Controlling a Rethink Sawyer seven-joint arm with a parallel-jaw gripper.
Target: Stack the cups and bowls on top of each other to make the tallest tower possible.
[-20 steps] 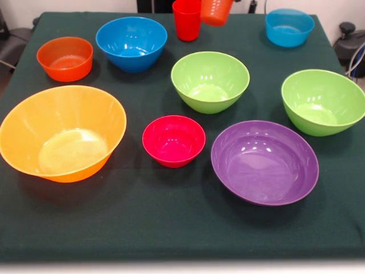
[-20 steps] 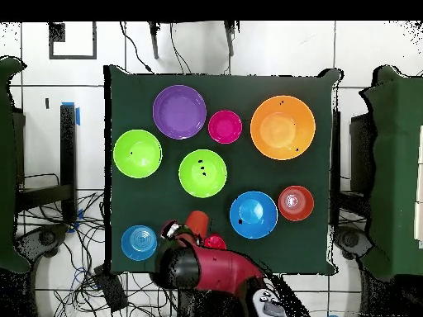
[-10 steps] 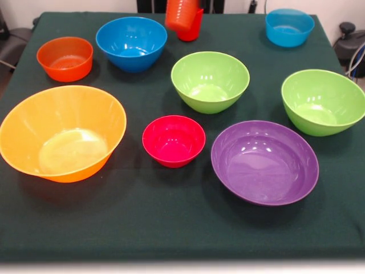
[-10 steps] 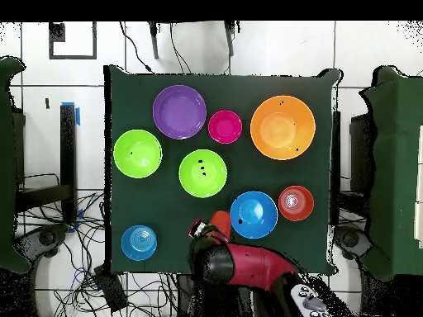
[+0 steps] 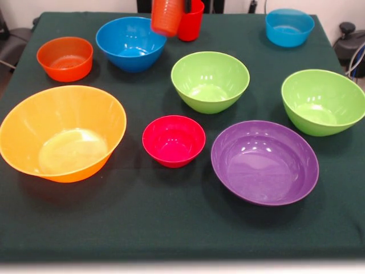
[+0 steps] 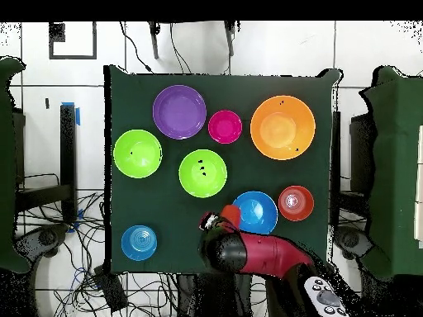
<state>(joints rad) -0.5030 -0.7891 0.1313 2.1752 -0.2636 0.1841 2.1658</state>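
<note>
The orange cup (image 5: 167, 16) is held lifted in the closed claw (image 5: 178, 7), tilted, just beside the red cup (image 5: 192, 21). The big orange bowl (image 5: 61, 132) lies well apart from the claw, diagonally across the counter (image 5: 171, 228), beyond the blue bowl (image 5: 131, 43).

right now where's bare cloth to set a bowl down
The near strip in front of the big orange bowl and purple bowl is free. The far edge is crowded: blue bowl, red cup, orange cup.
</note>
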